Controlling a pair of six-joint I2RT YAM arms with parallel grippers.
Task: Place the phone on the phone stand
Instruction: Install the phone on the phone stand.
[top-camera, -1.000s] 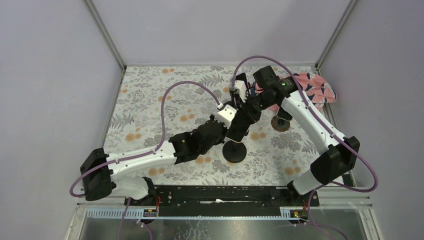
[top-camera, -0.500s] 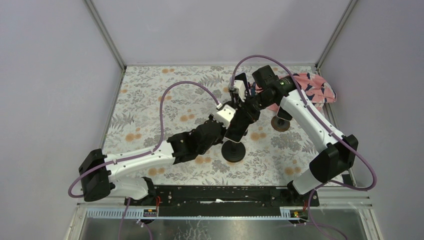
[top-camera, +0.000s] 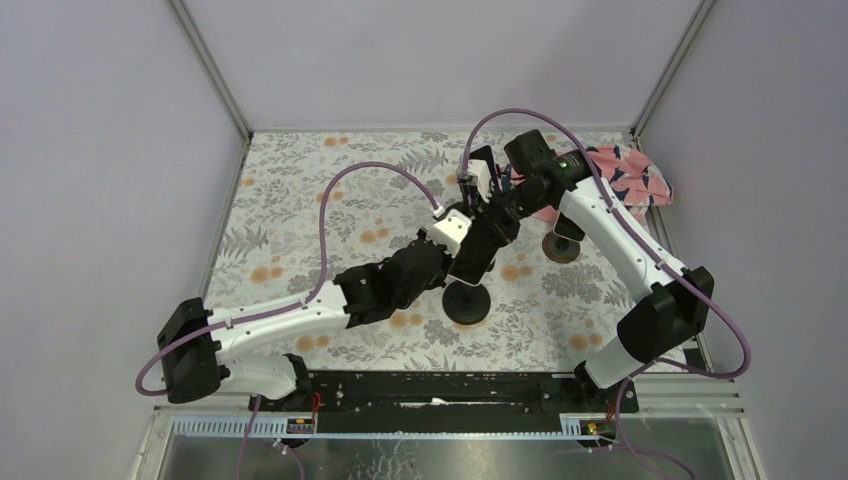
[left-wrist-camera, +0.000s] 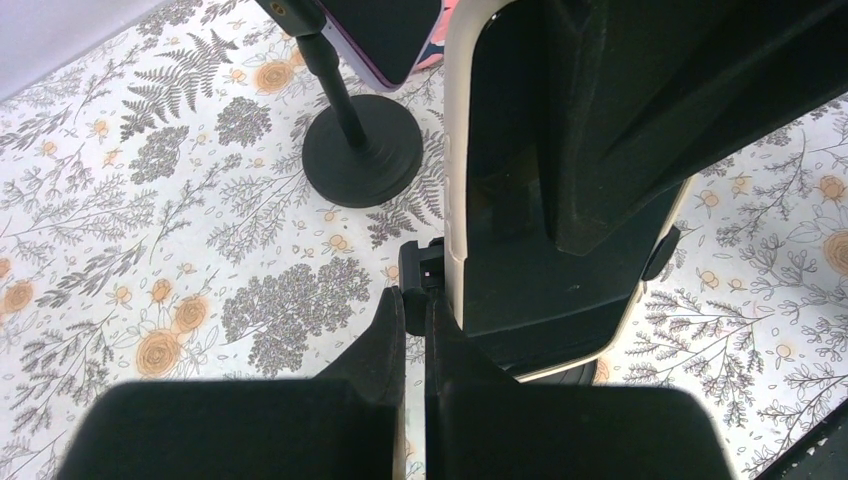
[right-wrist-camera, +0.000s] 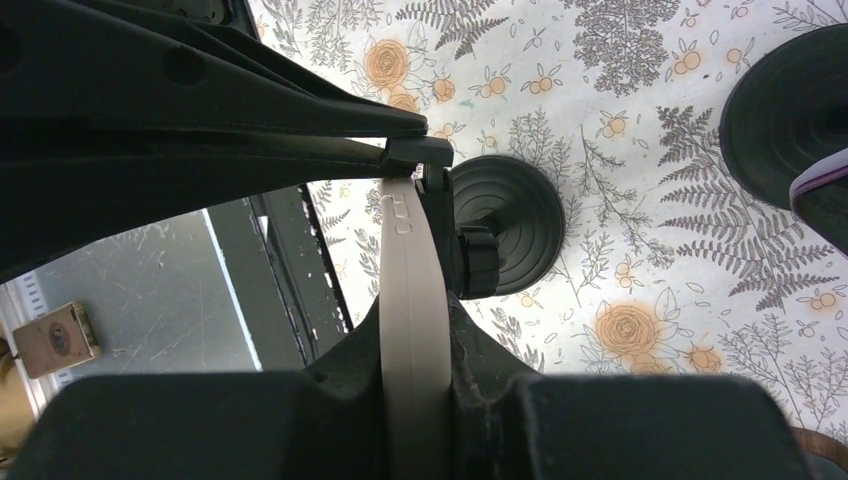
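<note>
The phone sits mid-tabletop above the phone stand, long axis steeply tilted, lower end toward the base. The right fingers pinch its cream edge. The left fingers, arm reaching diagonally, close on the clamp tab.

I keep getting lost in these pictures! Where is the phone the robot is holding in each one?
Top external: the phone is in the middle, just above the phone stand.
Left wrist: the phone is right of centre, dark with a cream edge.
Right wrist: the phone is seen edge-on, a cream strip at bottom centre.
Shared landmark: the other stand's round base.
</note>
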